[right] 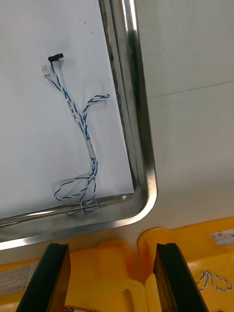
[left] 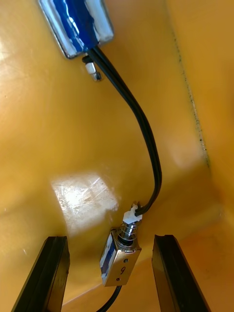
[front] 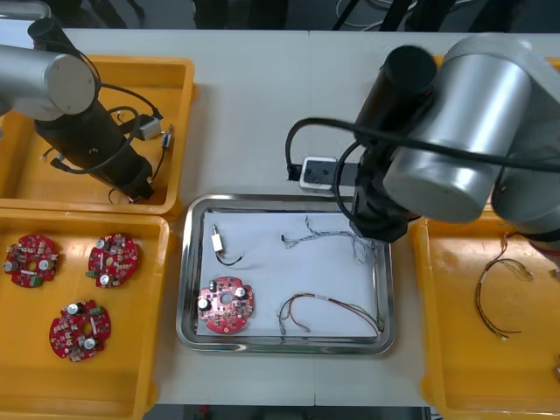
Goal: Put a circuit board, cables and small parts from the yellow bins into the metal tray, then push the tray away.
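Light table (front: 254, 114) seen from above, with yellow bins at its sides and the metal tray (front: 284, 346), white inside, between them.

Left far bin (front: 179, 131): the left arm reaches down into it. The left gripper (left: 109, 238) hangs close over the bin floor with its fingers apart, and a small metal part (left: 119, 258) lies between them, touching neither.

Left near bin (front: 131, 376): three loose circuit boards (front: 113, 260), all round and red, lie well apart from one another.

Right near bin (front: 446, 367): a spare red and yellow cable (front: 494, 297) lies inside.

The right arm crosses the tray's far right corner. The right gripper (right: 111, 245) hovers over that corner, fingers apart and holding nothing.

Tray contents, by size:
- Tray circuit board (front: 226, 305) at the near left.
- Red and yellow tray cable (front: 328, 308) at the near right.
- Twisted blue and white cable (right: 80, 119) at the far right, with its looped end reaching the edge of the white inside by the rim.
- Short black cable (front: 229, 257) at the far left, with a small pale piece (front: 215, 237) on its end.

In the left far bin, a black lead (left: 141, 131) runs from beside the part between the fingers to a blue-wrapped metal part (left: 75, 24) farther off — the two are not joined by it.
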